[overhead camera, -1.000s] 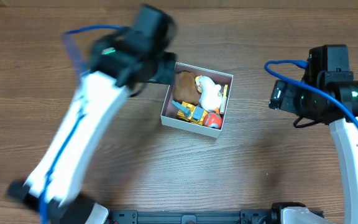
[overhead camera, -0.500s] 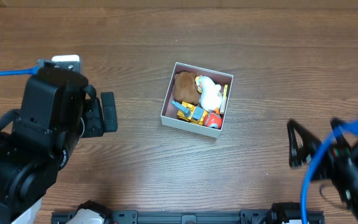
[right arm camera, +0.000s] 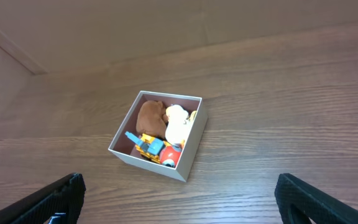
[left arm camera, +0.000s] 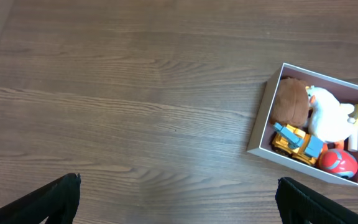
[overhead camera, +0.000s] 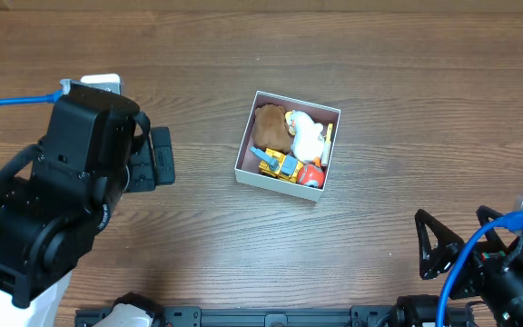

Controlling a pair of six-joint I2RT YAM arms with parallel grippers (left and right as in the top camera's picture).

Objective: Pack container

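Observation:
The container [overhead camera: 275, 183] is a square white box with a pink inside, upright at the table's middle. It holds a brown plush [overhead camera: 268, 127], a white duck [overhead camera: 305, 136], a yellow and blue truck [overhead camera: 280, 163] and a red ball [overhead camera: 310, 174]. My left gripper [overhead camera: 160, 156] is open and empty, well left of the box. My right gripper [overhead camera: 457, 245] is open and empty at the front right, apart from the box. The box also shows in the left wrist view [left arm camera: 261, 121] and in the right wrist view [right arm camera: 148, 167], with my open fingers [left arm camera: 179, 202] [right arm camera: 179, 199] over bare wood.
The brown wooden tabletop [overhead camera: 243, 254] surrounds the box. A blue cable [overhead camera: 7, 106] runs from the left arm, another loops by the right arm [overhead camera: 466, 259]. The table's far edge shows in the right wrist view [right arm camera: 11, 43].
The left arm has drawn back from beside the box to the left side. The right arm has swung from the far right to the front right corner. The box and toys have not moved.

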